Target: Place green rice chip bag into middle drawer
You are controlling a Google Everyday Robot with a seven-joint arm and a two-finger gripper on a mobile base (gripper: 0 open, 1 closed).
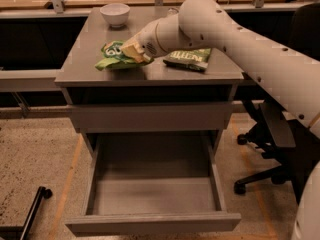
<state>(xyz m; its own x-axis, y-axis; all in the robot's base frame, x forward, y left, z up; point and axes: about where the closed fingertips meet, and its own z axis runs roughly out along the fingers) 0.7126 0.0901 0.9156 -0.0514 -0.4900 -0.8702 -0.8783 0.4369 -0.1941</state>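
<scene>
The hand (pixel 134 53) is sitting at the right end of the bag (pixel 111 58) on the bench (pixel 80 70); whether it is gripping, I cannot tell. The bag is looking light, crinkly and slippery, so pinching an edge seems best.

Speckled floor (pixel 30 149) with orange tape lines (pixel 70 176), black office chair (pixel 275 129) at right.

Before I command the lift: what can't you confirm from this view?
Camera view:
Grip: the end effector is at the green rice chip bag atop the cabinet; its wrist hides the contact.
Bag's right end: under the end effector.
Front floor strip of the middle drawer: behind its front panel.
</scene>
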